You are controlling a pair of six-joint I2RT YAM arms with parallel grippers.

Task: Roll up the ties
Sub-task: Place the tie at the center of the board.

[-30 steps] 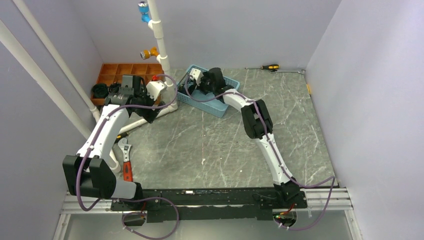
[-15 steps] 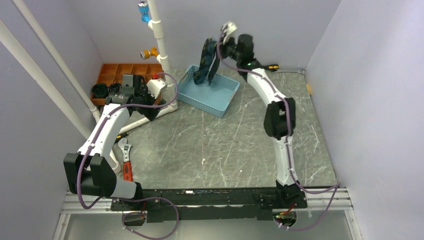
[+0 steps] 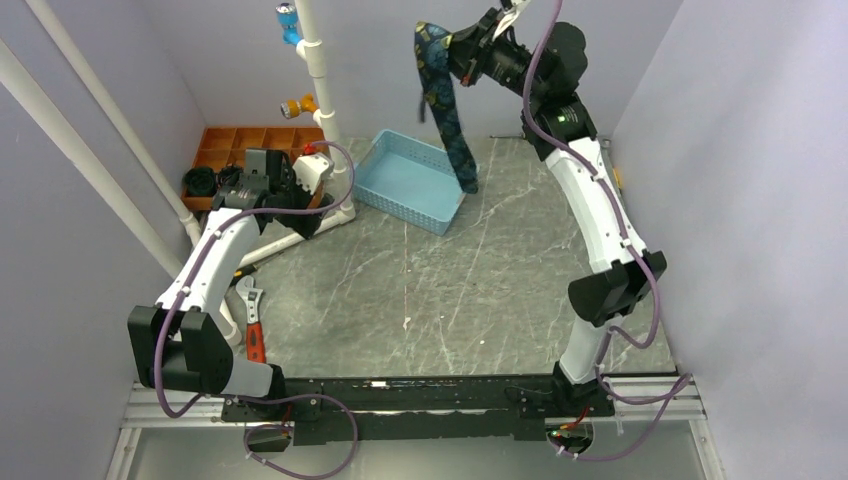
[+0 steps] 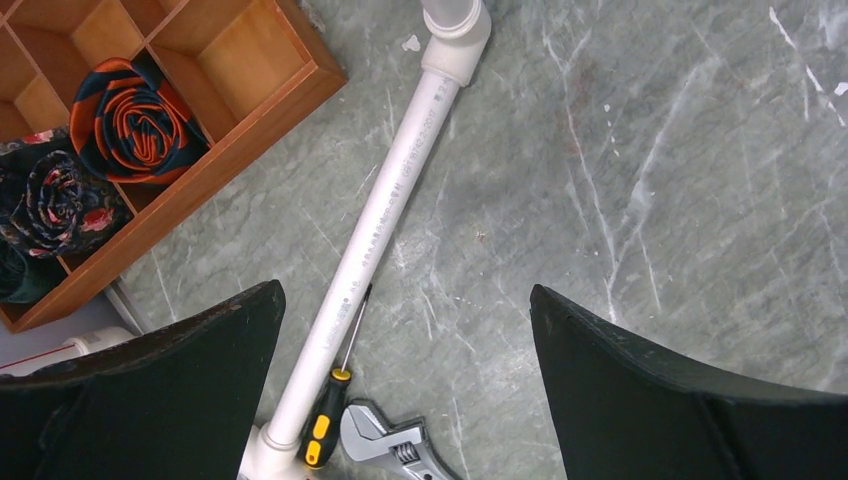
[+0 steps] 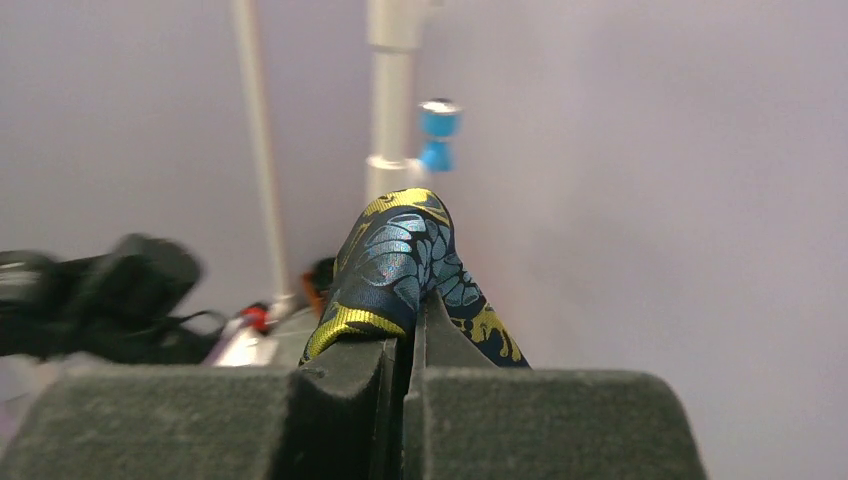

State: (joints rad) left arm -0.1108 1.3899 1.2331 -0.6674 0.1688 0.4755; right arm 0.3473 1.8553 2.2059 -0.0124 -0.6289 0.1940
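A dark navy tie with blue and yellow-gold paisley hangs high in the air at the back, above the table. My right gripper is shut on its upper part, and the cloth folds over the jaws in the right wrist view as the tie. Its lower end dangles by the right edge of the light blue basket. My left gripper stands open over bare table beside a white pipe, holding nothing. Rolled ties sit in the orange wooden organiser.
A yellow-handled screwdriver and an adjustable wrench lie by the white pipe under the left gripper. A red-handled wrench lies at the left. Another screwdriver lies at the back wall. White pipes rise at the back left.
The right arm has swung up and to the right out of the blue basket, lifting the tie until it hangs clear above the table. The left arm has stayed still.
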